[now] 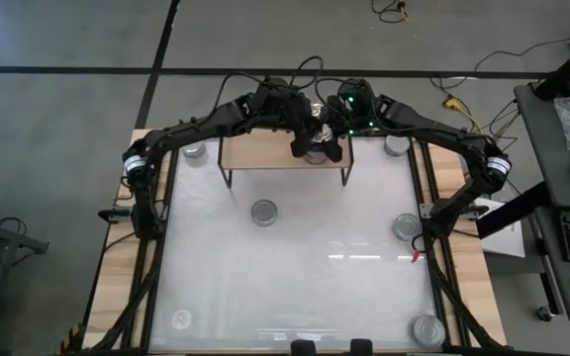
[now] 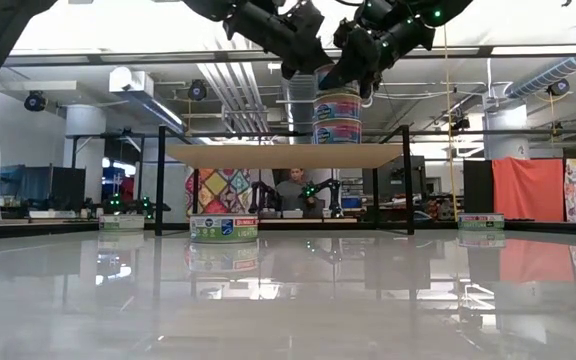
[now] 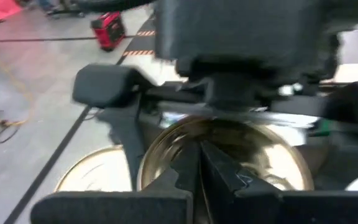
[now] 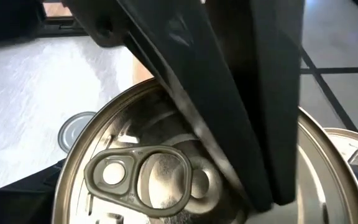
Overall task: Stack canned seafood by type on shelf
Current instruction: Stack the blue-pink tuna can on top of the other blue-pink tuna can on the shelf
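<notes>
Gold-lidded round metal tin (image 2: 337,104) tops stack on light-wood shelf (image 2: 268,155), directly below both grippers. Left gripper (image 1: 302,144) fingers together; right gripper (image 1: 331,146) state indeterminate. Tin rigid, slick, light; grip sidewall.

Tins (image 2: 337,118) stacked on the shelf (image 1: 265,150) had glossy printed paper labels; the top one's metal lid (image 4: 166,180) was shiny gold with a pull ring. Shelf board was matt light wood on black metal legs. Tabletop (image 1: 295,267) under the shelf was glossy white, wood-rimmed.
</notes>
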### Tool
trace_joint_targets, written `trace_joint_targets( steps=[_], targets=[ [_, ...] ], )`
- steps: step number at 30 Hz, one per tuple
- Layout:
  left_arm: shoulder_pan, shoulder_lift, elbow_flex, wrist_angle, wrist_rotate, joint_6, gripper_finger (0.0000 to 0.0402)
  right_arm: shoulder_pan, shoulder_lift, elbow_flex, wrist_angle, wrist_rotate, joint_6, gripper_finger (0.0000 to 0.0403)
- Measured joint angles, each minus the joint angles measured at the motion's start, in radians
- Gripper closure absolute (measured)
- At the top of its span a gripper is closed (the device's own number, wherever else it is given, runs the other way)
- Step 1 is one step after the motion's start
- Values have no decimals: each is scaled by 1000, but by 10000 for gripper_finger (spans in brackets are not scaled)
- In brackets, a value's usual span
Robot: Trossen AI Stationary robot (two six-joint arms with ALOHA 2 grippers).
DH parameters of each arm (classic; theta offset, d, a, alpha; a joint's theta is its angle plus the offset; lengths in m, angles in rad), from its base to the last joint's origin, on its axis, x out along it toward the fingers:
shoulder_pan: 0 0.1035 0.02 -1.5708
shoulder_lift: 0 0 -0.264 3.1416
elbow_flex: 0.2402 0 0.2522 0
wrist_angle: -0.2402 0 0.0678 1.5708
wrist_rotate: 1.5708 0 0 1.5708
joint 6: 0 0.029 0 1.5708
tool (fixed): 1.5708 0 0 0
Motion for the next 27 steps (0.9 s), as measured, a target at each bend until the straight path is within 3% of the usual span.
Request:
trace_joint_targets(
  steps=[12,27],
  targets=[
    [0,46,7,21,88,-24,401,0,6,-3,-16,4,0,18],
    [14,78,13,-33,99,-19,401,-3,6,-4,-12,3,-9,18]
  ],
)
